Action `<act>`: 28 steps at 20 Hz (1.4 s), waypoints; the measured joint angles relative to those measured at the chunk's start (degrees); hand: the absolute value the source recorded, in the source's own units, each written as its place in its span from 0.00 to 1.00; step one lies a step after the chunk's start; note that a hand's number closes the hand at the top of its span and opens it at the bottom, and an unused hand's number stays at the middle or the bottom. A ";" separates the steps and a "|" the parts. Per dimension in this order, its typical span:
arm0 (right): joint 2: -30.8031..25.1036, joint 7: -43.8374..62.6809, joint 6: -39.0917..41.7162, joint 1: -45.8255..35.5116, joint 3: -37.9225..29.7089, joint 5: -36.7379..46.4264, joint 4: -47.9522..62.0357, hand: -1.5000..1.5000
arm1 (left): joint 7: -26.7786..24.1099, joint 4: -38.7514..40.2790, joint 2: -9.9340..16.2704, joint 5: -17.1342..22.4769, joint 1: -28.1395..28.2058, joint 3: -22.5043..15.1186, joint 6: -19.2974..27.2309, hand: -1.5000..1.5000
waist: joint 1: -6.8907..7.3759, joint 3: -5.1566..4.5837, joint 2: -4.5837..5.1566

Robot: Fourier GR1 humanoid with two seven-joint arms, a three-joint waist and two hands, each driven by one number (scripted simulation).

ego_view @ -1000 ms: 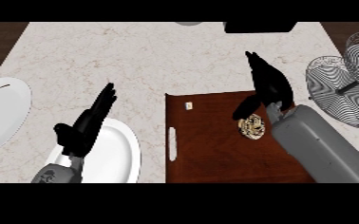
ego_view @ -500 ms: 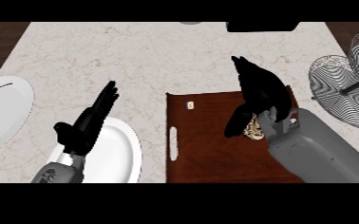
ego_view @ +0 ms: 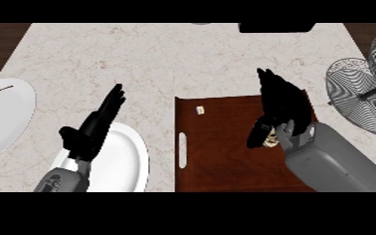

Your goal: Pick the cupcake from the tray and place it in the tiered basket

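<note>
The robot's right hand (ego_view: 283, 107) is hovering over the dark brown rectangular wooden tray (ego_view: 220, 144), its black fingers extending toward twelve o'clock and its thumb hanging down at about seven o'clock, so the hand is looking released, with nothing grasped. The small pale-frosted cupcake (ego_view: 271, 139) is sitting on the tray directly under the palm, peeking out just beside the thumb, mostly hidden by the hand and the grey forearm. The step in hand appears to be closing on the cupcake. To do it well, the hand should be settling straight down so the thumb and fingers are bracketing the cupcake's sides rather than pressing on its frosting, then curling evenly round it before any lift; whether thumb and cake are already touching is not clear. The silver wire tiered basket (ego_view: 352, 97) is waiting at three o'clock from the tray, near the counter's right edge, so the carry afterwards should be short and should be lifting clear of the tray's rim. The left hand (ego_view: 92, 129) is resting open, fingers up, over the white oval plate (ego_view: 129, 162) at the tray's nine o'clock.
</note>
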 measured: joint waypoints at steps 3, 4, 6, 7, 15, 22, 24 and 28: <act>0.97 0.05 -0.08 2.24 0.20 1.05 0.63 0.00 | -0.24 0.36 -0.17 -0.18 -0.29 0.22 -0.28 0.50 | 0.20 0.03 0.08; 1.03 -0.15 -0.01 2.79 -0.18 1.28 0.70 0.00 | -0.49 0.66 -0.16 -0.17 -0.51 0.53 -0.44 0.50 | 0.27 0.05 0.13; 1.75 -0.12 -0.29 4.78 -0.20 2.44 -0.31 0.00 | -0.72 0.68 -0.30 -0.32 -0.27 0.71 -0.54 0.50 | 0.33 0.07 0.14; 1.76 -0.55 -0.35 5.65 -0.58 3.04 -0.49 0.00 | -1.22 0.79 -0.61 -0.61 0.06 0.51 -0.61 0.50 | 0.40 0.08 0.15; 3.31 -2.36 -0.57 11.06 -2.70 7.60 1.34 0.00 | -0.04 -0.31 -1.01 -1.15 0.22 0.63 -1.13 0.50 | 0.72 0.11 0.22; 5.29 -4.40 -0.37 15.20 -5.29 10.70 2.11 0.00 | 0.45 -0.59 -2.02 -2.37 0.22 0.72 -1.05 0.50 | 0.83 0.13 0.31; 5.26 -5.44 -0.35 16.17 -6.70 11.12 2.74 0.00 | 0.47 -1.78 -1.94 -2.63 1.13 0.82 -1.14 0.50 | 0.95 0.14 0.31; 6.93 -7.19 -0.46 17.09 -7.92 12.93 4.71 0.00 | 0.18 -0.20 -2.62 -2.94 0.25 1.68 -1.86 0.50 | 0.99 0.14 0.38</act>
